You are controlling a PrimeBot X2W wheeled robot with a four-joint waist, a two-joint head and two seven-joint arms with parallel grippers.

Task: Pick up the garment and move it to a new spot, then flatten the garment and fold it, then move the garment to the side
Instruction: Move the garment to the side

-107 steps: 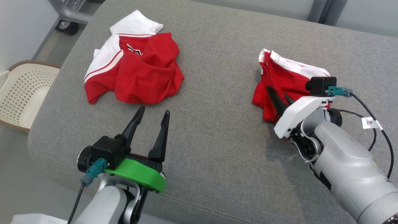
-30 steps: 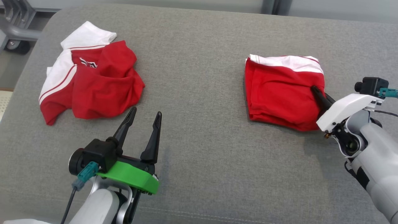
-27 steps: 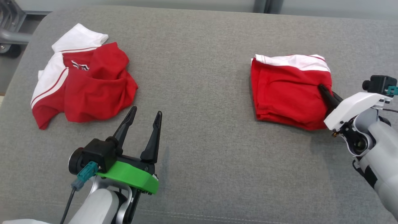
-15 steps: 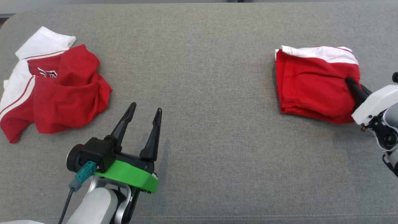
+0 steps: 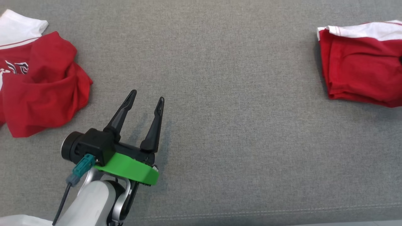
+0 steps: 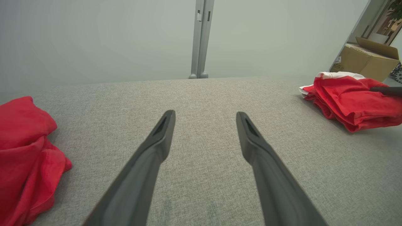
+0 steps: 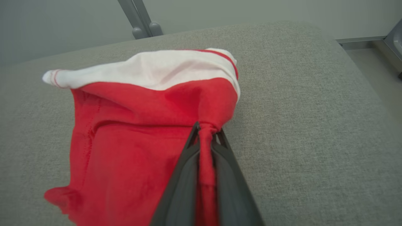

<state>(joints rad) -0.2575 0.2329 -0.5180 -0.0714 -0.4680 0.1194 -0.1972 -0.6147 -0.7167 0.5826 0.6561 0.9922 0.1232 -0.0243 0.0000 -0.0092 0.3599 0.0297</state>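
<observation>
The folded red garment with a white band [image 5: 358, 72] lies on the grey cushion at the far right of the head view. My right gripper [image 7: 205, 127] is shut on a pinched bunch of red cloth at the garment's [image 7: 141, 125] near right corner. The left wrist view shows the same garment [image 6: 348, 100] at its right, with one dark finger [image 6: 386, 90] of the right gripper on it. My left gripper [image 5: 147, 95] hovers open over bare cushion at the lower left, nothing between its fingers [image 6: 163, 131].
A second red and white garment [image 5: 40, 88] lies crumpled at the far left, close to the left gripper [image 6: 205, 114]. The grey cushion [image 5: 220, 94] is bare between the two garments. Its right edge [image 7: 361, 78] drops off near the folded garment. A cardboard box [image 6: 367, 61] stands beyond.
The right gripper has dragged the folded garment rightward, widening the gap to the crumpled one. The head camera has also shifted, pushing both garments to the picture's edges. The left gripper stays open.
</observation>
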